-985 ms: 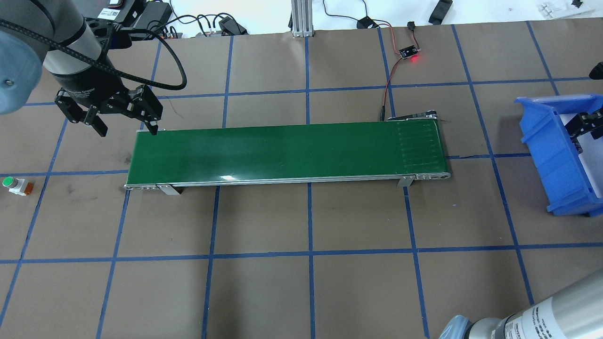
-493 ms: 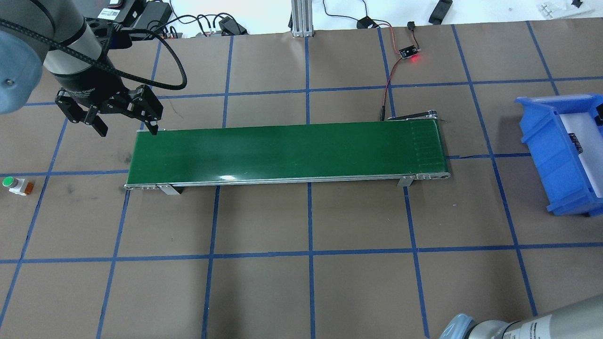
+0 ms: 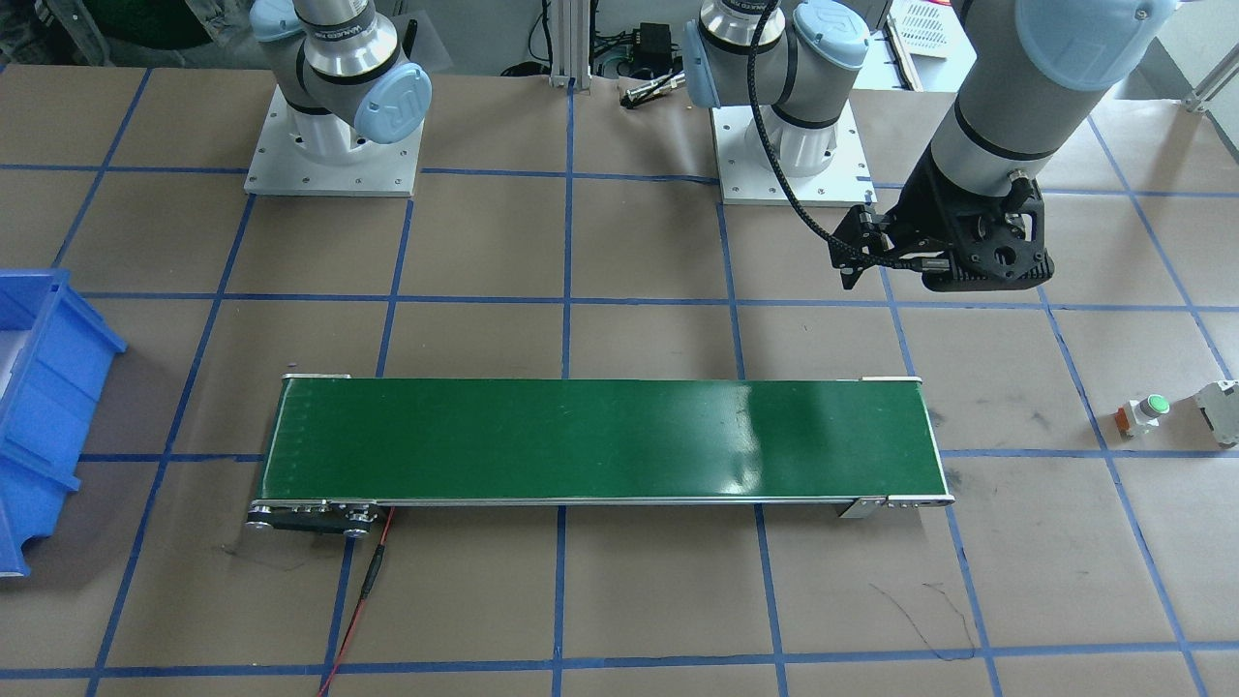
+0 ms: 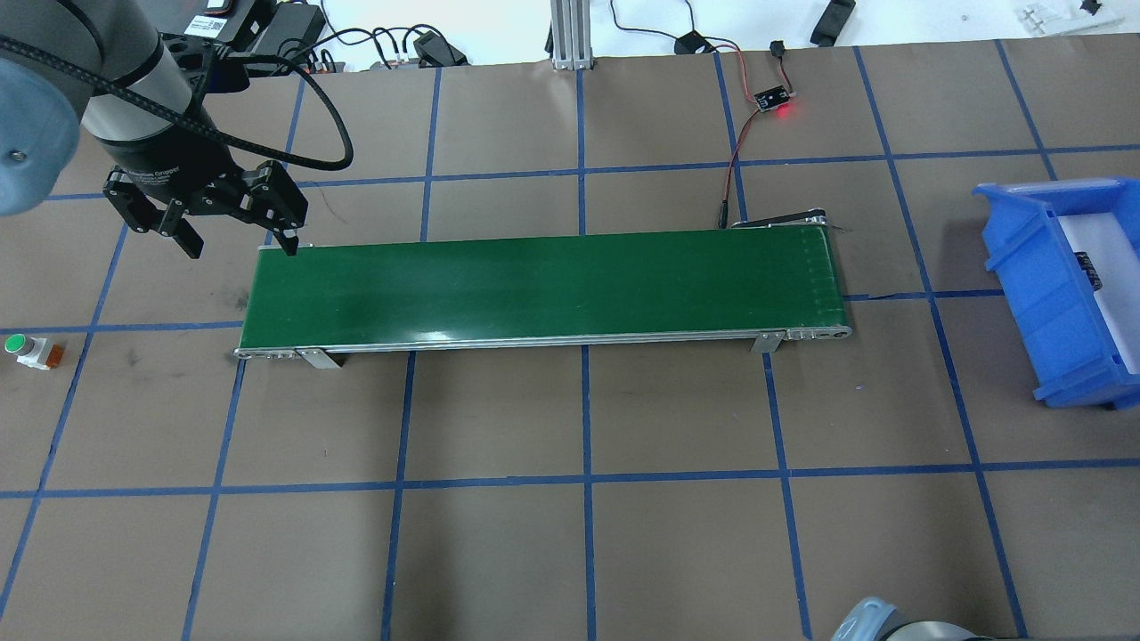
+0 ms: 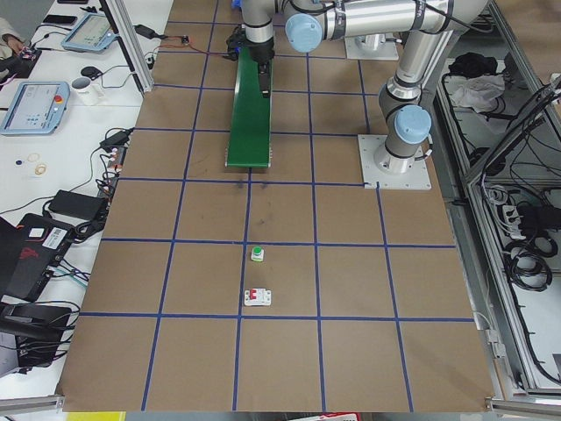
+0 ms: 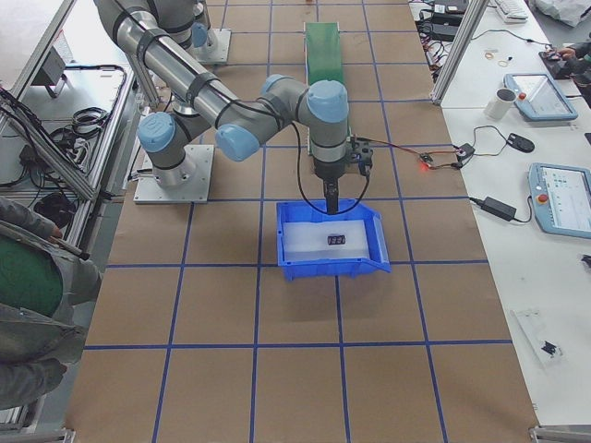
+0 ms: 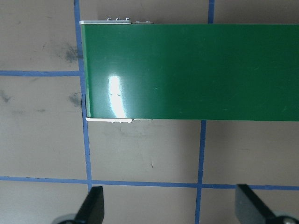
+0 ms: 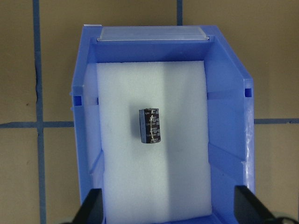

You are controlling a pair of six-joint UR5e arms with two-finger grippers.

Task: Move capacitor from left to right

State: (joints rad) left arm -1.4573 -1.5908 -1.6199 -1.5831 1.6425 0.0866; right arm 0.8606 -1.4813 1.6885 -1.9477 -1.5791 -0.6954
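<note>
Left capacitor (image 8: 150, 126) lying on foam (image 8: 177, 177) in bin (image 8: 226, 93); pulled right gripper (image 8: 170, 207) up out of overhead view, spread wide, empty. Kept left gripper (image 4: 239, 242) unmoved by belt (image 4: 534, 285) end, spread, empty

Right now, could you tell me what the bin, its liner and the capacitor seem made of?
Blue bin: likely moulded plastic, smooth with a slight sheen. White liner: probably foam, matte and soft-looking. Capacitor: black glossy sleeve with pale printing, likely plastic over metal; unsure.
</note>
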